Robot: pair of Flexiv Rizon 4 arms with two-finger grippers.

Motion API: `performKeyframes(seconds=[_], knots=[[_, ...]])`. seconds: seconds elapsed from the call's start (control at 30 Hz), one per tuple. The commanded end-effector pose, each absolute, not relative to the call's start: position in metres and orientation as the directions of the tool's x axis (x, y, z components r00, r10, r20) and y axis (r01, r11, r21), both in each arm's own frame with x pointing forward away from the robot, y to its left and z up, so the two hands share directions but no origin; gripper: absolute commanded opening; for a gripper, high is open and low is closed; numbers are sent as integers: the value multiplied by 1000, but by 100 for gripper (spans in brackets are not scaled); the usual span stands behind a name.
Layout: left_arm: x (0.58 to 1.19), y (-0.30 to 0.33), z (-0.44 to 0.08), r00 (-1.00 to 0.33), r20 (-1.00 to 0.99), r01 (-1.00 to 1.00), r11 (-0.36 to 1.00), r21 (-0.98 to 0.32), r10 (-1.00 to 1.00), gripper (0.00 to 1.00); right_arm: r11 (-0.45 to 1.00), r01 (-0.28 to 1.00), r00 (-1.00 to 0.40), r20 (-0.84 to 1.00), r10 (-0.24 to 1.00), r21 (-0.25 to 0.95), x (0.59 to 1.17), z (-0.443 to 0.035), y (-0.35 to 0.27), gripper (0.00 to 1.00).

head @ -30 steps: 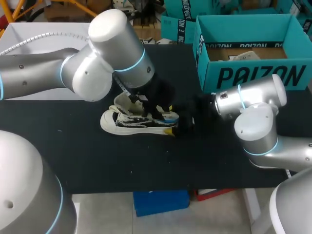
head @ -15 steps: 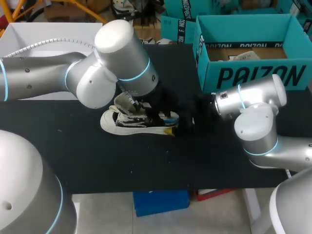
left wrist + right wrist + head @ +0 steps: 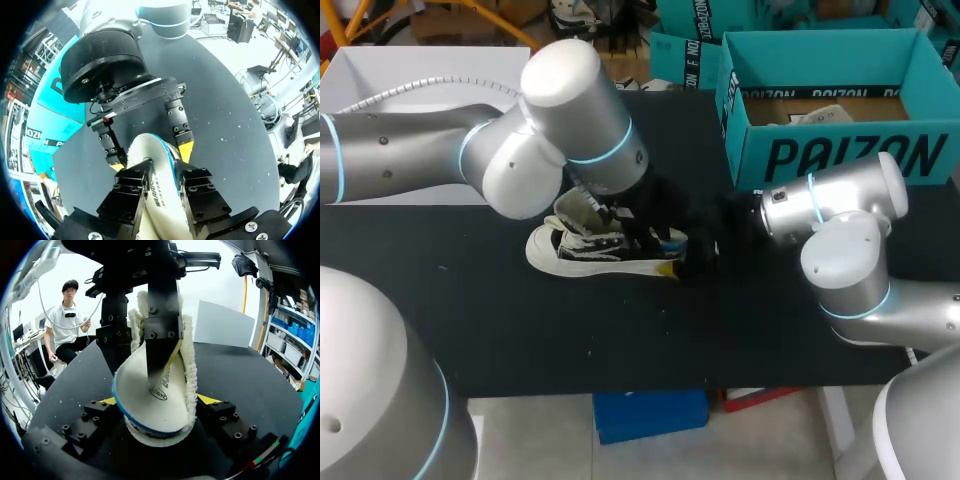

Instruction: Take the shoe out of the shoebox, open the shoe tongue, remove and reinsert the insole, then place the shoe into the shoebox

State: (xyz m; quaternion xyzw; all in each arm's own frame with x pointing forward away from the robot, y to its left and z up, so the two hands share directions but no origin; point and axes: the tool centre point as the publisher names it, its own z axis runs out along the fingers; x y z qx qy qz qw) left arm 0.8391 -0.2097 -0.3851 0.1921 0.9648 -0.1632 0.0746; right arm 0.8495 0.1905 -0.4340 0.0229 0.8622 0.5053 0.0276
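The white and black shoe [image 3: 580, 252] stands on its sole in the middle of the black table. My left gripper [image 3: 638, 232] is over its opening, shut on the white insole [image 3: 160, 202], which curls up between its black fingers [image 3: 131, 192]. My right gripper [image 3: 678, 255] is at the blue-edged heel, one yellow tip on each side of it [image 3: 159, 401], shut on the shoe. In the right wrist view one left finger [image 3: 162, 340] presses on the insole [image 3: 160, 407] inside the fleece lining [image 3: 190, 380]. The teal shoebox [image 3: 840, 155] stands open at the back right.
White paper [image 3: 820, 115] lies inside the shoebox. A white board [image 3: 420, 70] sits at the back left, and a second teal box [image 3: 680, 60] stands behind the table. Bare black tabletop [image 3: 620, 330] runs along the front.
My left arm has shifted a little to the right over the shoe and its fingers have closed in on the insole. The right arm and the shoe have stayed put.
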Motion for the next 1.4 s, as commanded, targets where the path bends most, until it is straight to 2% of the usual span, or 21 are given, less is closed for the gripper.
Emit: performKeyframes(seconds=[0.03, 0.07, 0.23, 0.53, 0.8, 1.4], knots=[[841, -213, -388, -916, -213, 390, 878, -279, 339, 27, 490, 13, -997, -24, 69, 872, 850, -436, 192, 0], [841, -213, -387, -917, -213, 388, 878, -278, 338, 25, 490, 13, -997, -24, 69, 872, 850, -436, 192, 0], [843, -212, -386, -920, -214, 379, 882, -281, 328, 0, 490, 13, -997, -24, 69, 872, 850, -436, 192, 0], [840, -212, -379, -923, -217, 371, 884, -286, 317, 0, 490, 13, -997, -24, 69, 872, 850, -436, 192, 0], [831, -207, -357, -921, -219, 384, 850, -359, 324, 0, 490, 13, -997, -24, 69, 872, 850, -436, 192, 0], [817, -196, -292, -911, -186, 396, 654, -645, 368, 0, 490, 13, -997, -24, 69, 872, 850, -436, 192, 0]])
